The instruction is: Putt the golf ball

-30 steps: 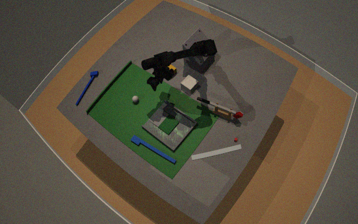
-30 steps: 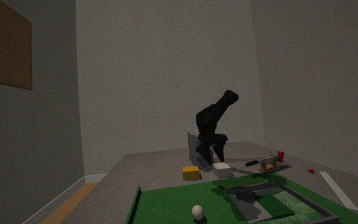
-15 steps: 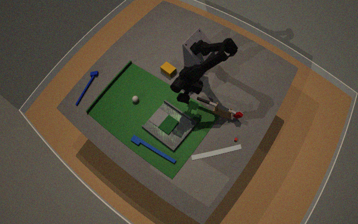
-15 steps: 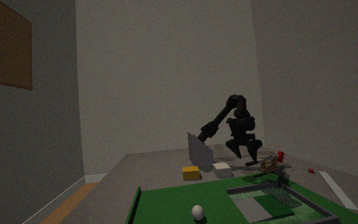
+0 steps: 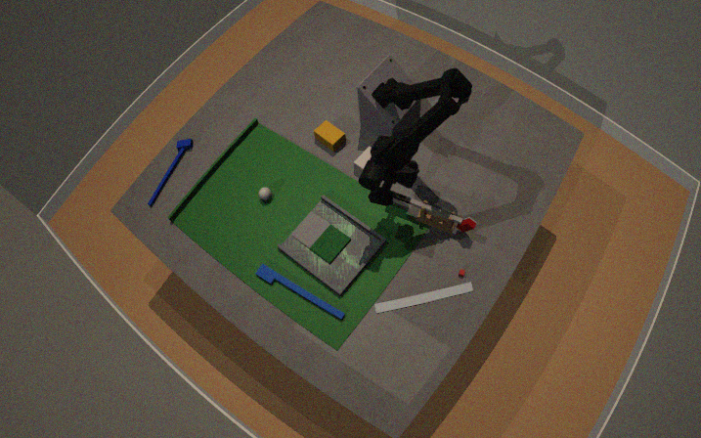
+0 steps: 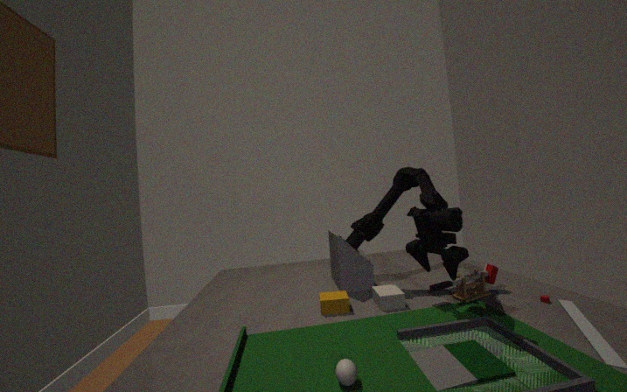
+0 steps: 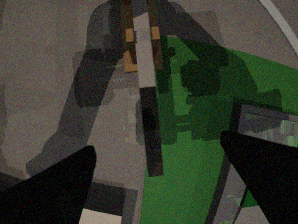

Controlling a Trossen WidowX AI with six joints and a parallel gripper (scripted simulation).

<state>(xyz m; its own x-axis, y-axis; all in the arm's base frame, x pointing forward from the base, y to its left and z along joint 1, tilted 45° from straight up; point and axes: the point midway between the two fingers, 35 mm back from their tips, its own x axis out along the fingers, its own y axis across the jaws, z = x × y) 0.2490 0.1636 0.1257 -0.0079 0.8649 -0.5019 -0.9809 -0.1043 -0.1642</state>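
Observation:
The red putter's head [image 5: 467, 224] [image 6: 491, 273] sticks out beyond the far end of a wooden stand [image 5: 435, 218] [image 6: 471, 290]. In the wrist view its pale shaft [image 7: 145, 62] ends in a black grip [image 7: 151, 135]. My gripper [image 5: 394, 189] [image 6: 441, 273] [image 7: 158, 145] is open and empty, above the grip, which shows between the two fingers. The white golf ball [image 5: 264, 194] [image 6: 345, 372] rests on the green mat [image 5: 222, 200] [image 6: 286, 355]. The raised green [image 5: 329, 243] [image 6: 478, 359] sits inside a grey-walled frame, beside the grey ramp [image 5: 309, 227] [image 6: 440, 365].
A yellow block [image 5: 329, 135] [image 6: 334, 303] and a white block [image 5: 362, 160] [image 6: 388, 297] stand near the arm's base. One blue club [image 5: 303, 292] lies on the mat, another [image 5: 167, 174] beyond its low wall. A white strip [image 5: 423, 297] [image 6: 590, 331] and small red cube [image 5: 461, 273] [image 6: 544, 298] lie right.

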